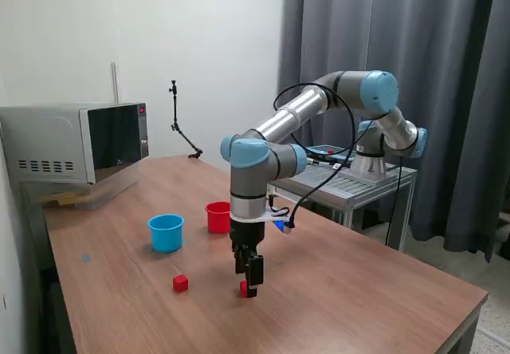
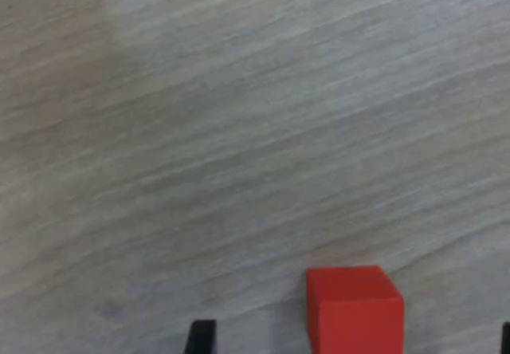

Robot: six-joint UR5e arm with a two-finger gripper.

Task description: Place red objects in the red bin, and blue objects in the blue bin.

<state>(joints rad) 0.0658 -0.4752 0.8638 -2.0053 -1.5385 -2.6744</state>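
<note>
Broadly, the wooden worktop [image 1: 358, 282] is carrying everything, with a microwave [image 1: 76, 143] sitting at its far corner on the exterior view's left. The arm [image 1: 263, 159] is reaching down from its base on a side stand and is pointing the tool [image 1: 249, 285] straight at the worktop.

The blue bin [image 1: 166, 232] is standing upright well apart from the tool, on the exterior view's left, and the red bin [image 1: 217, 217] is standing just beside it, a little farther back. Neither bin is showing its contents from this angle.

One red cube [image 1: 181, 283] is lying alone on the worktop, in front of the blue bin and apart from the tool. A second red cube [image 1: 243, 289] is sitting right at the tool's tips, partly hidden behind the dark fingers in the exterior view.

In the wrist view, that same red cube [image 2: 355, 310] is resting flat on the wood grain between the two fingers. One dark finger [image 2: 201, 337] is showing beside it with a clear strip of worktop between them, and the other finger is only just peeking in at the picture's edge, also apart from the cube. So the tool is standing open around the cube, with the cube lying roughly centred in the gap and nothing yet gripped.
</note>
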